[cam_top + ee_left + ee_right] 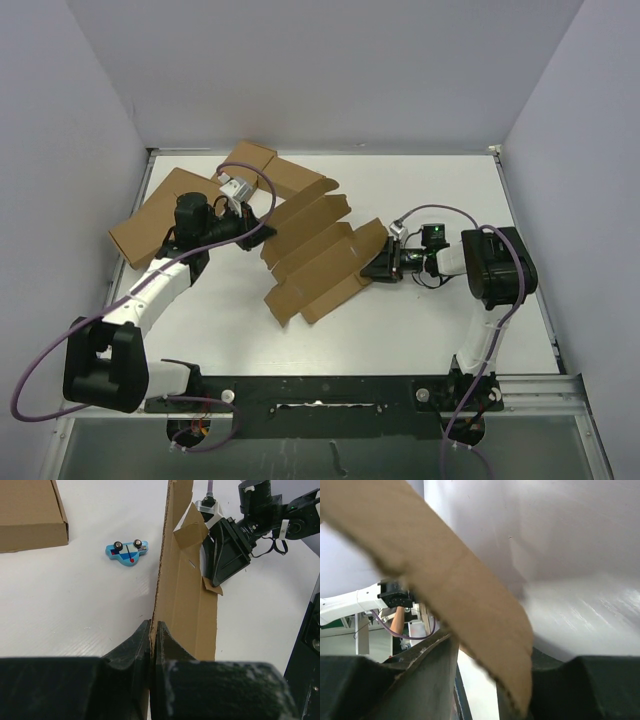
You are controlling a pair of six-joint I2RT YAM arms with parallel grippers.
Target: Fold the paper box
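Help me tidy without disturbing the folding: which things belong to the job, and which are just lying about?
Job: flat brown die-cut cardboard sheet with flaps; left gripper pinching its edge; right gripper at a flap.
Lying about: brown cardboard cartons; small blue flat piece with two round knobs.

Left tool (pixel 153 626) clamped, right tool (pixel 374 268) parted

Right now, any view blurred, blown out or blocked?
Top external: sharp and evenly lit, only soft shadows under the paper box. Left wrist: the left gripper is a dark, out-of-focus mass up close, the white table is bright, the box edge crisp. Right wrist: a box flap close to the lens is soft and blocks much of the frame; the background is hazy.
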